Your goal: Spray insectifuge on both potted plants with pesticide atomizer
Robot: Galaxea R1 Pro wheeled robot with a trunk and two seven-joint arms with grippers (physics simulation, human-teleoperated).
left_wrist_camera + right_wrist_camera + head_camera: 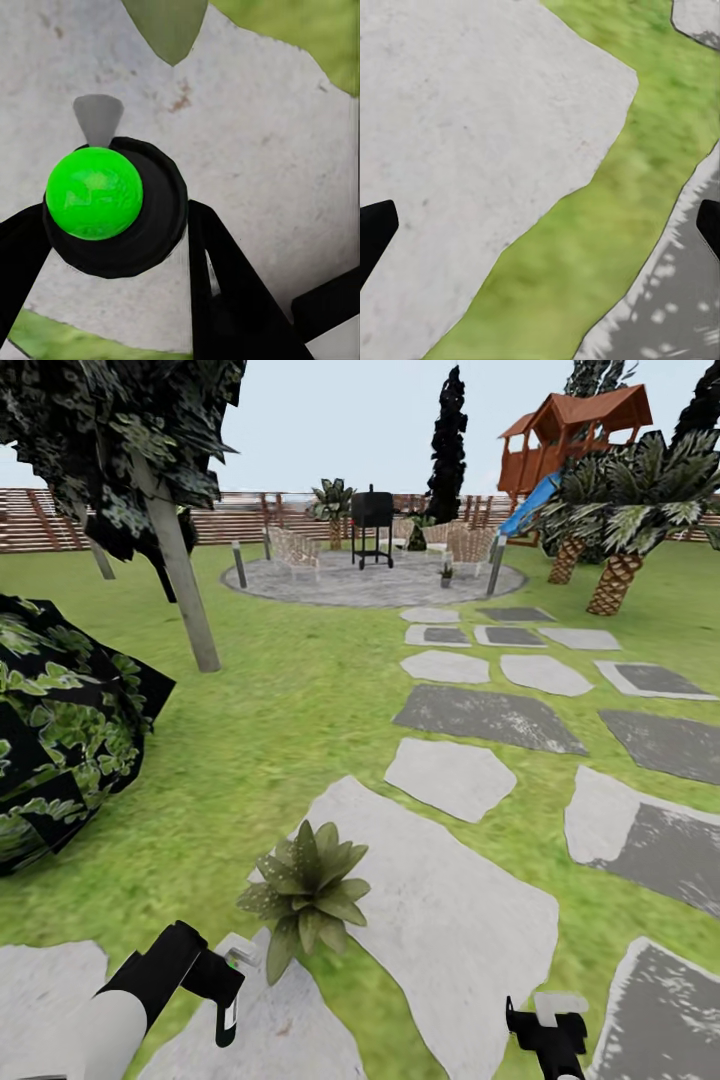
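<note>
Atomizer [112, 206] clamped upright between the left gripper [228, 988] fingers, nozzle beside the potted plant [305, 890] just ahead-right on the stepping stone [450, 930]; right gripper [545, 1032] hangs wide open, empty.

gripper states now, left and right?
Left gripper: shut on the atomizer.
Right gripper: open, empty, over a stepping stone and grass.

Potted plant [305, 890] on stepping stone [450, 920] — lawn [290, 720] around.
</note>
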